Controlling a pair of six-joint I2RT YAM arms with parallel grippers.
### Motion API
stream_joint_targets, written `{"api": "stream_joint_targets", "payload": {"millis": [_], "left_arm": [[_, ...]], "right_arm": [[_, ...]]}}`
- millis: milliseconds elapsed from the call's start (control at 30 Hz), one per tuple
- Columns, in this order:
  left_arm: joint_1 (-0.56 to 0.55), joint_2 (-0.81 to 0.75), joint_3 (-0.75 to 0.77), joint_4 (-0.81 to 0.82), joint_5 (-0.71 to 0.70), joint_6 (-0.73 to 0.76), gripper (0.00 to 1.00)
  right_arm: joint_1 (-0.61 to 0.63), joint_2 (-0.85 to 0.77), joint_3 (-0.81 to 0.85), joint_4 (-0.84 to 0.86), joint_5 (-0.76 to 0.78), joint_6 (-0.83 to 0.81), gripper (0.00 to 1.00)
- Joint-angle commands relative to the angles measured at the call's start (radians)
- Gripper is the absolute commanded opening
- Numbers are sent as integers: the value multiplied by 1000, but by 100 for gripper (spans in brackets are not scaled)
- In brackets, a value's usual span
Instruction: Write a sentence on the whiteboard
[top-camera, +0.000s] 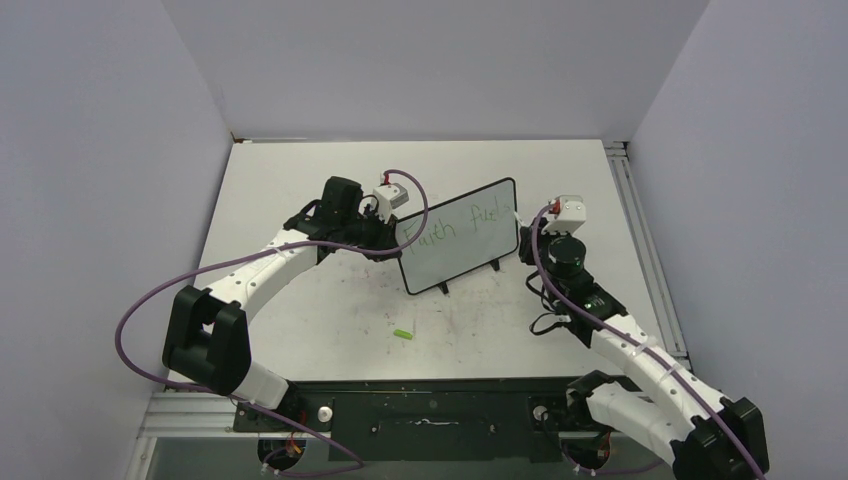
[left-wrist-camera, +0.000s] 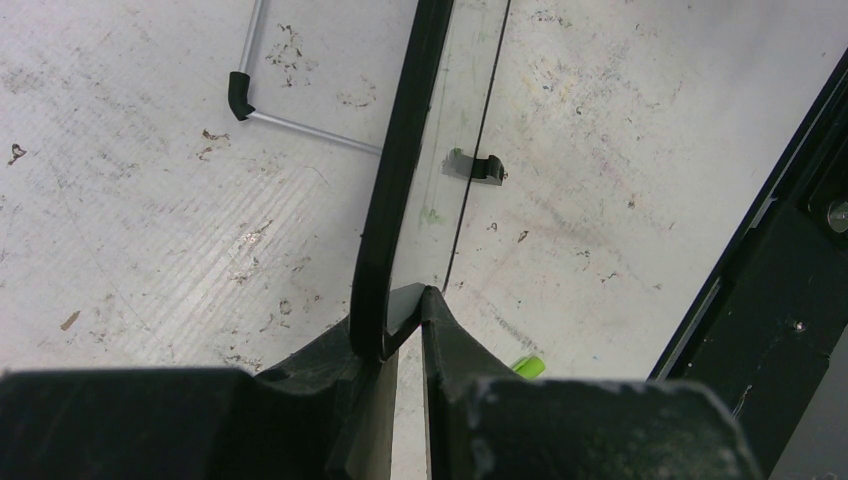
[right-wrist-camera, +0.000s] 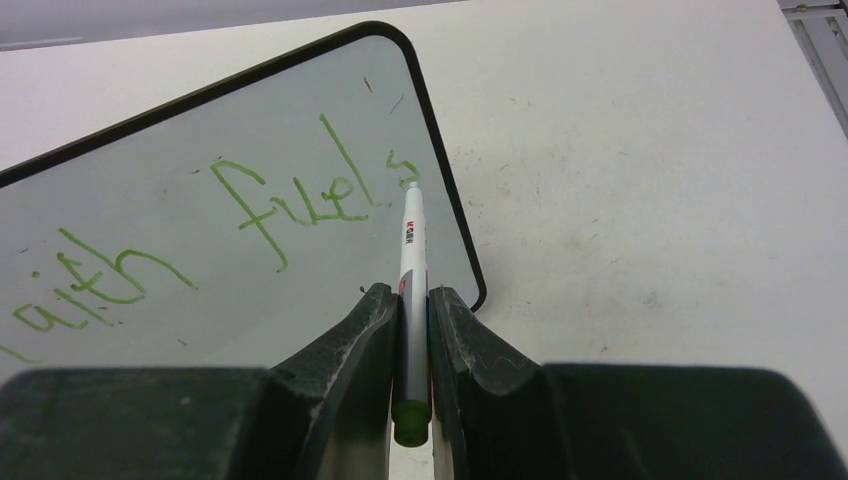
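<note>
Whiteboard (top-camera: 458, 236): upright, middle of bench (top-camera: 290, 180).
Left fingers (left-wrist-camera: 455, 340): pinching its left edge, bracing it for writing.
Right fingers (right-wrist-camera: 350, 340): pinching marker (right-wrist-camera: 411, 240), tip at "fuels".
Sentence (right-wrist-camera: 290, 205): 2 words, likely unfinished.

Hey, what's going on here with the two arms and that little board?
Two robot arms are writing on a small whiteboard standing on the table. The left end effector is clamped on the board's edge, steadying it. The right end effector grips a marker, its tip at the board just after "fuels". The sentence reads "Faith fuels" in green so far. A green cap lies in front of the board.
</note>
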Motion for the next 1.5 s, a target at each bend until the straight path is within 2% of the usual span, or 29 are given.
{"api": "stream_joint_targets", "payload": {"millis": [0,200,333,400,667,800,933,1233,1467], "left_arm": [[-3,-16,31,-29,-71,62,0],[-8,-19,33,-32,-74,63,0],[-11,-20,33,-35,-82,63,0],[-14,-20,34,-35,-84,63,0],[-21,-23,32,-36,-93,63,0],[-23,-24,30,-34,-93,65,0],[-23,-28,30,-35,-94,65,0],[-23,-27,30,-36,-88,68,0],[-23,-28,30,-35,-86,69,0]], "right_arm": [[41,-60,32,-69,16,29,5],[182,-106,23,-101,-83,26,5],[269,-113,-27,-38,-225,49,5],[320,-107,-66,3,-249,65,5],[520,17,-131,209,-170,105,5],[566,84,-147,318,-137,116,5],[611,119,-167,398,-35,118,5],[617,176,-159,437,45,102,5],[614,231,-144,469,50,91,5]]}}
